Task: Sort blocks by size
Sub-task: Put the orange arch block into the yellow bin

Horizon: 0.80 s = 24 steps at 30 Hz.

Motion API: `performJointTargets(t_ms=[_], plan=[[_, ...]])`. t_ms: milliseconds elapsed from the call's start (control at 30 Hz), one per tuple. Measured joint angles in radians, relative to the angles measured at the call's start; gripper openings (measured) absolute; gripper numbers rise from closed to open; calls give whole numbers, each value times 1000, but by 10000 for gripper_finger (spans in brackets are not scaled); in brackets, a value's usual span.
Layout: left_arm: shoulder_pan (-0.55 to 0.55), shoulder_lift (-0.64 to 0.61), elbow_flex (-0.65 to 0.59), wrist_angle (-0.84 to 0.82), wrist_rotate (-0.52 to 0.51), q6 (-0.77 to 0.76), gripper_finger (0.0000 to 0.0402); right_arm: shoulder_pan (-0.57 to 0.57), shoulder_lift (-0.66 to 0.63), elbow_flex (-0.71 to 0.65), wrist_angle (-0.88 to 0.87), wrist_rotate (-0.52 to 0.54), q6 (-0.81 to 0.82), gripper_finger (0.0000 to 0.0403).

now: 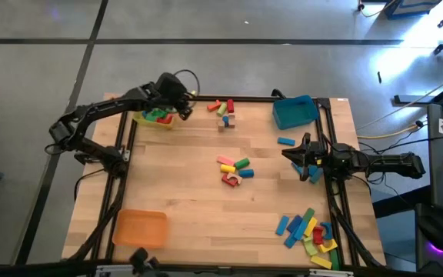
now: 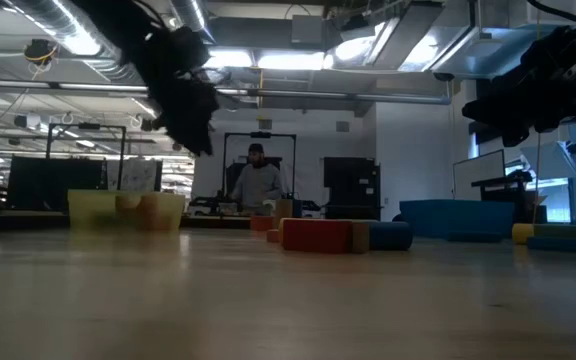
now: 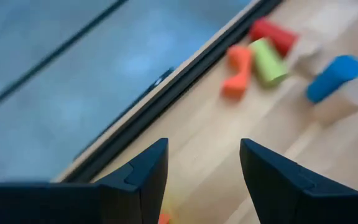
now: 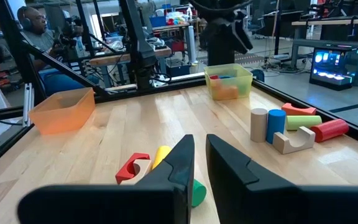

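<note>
The blocks lie in four groups: a far group (image 1: 223, 109) next to my left gripper, a middle group (image 1: 234, 170), a near-right group (image 1: 310, 231), and some blue blocks under my right gripper. A single blue block (image 1: 285, 141) lies by the blue tray. My left gripper (image 1: 184, 108) hangs above the far edge between the yellow tray (image 1: 156, 118) and the far group. It is open and empty in its wrist view (image 3: 204, 155). My right gripper (image 1: 287, 153) is at the right side and points toward the middle group. Its fingers (image 4: 199, 146) are almost together with nothing between them.
The yellow tray holds some blocks at the far left. The blue tray (image 1: 294, 111) stands at the far right and the orange tray (image 1: 139, 228) at the near left. A person sits beyond the table (image 2: 256, 180). Bare wood lies between the groups.
</note>
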Motion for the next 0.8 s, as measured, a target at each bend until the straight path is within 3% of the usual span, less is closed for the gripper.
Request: performJointTargets(t_ms=[333,800], plan=[[-64,171,25,120,2,51,182,0,0,0,1,6,-1,46],[-60,514,333,78,23,183,182,0,0,0,1,7,-1,46]])
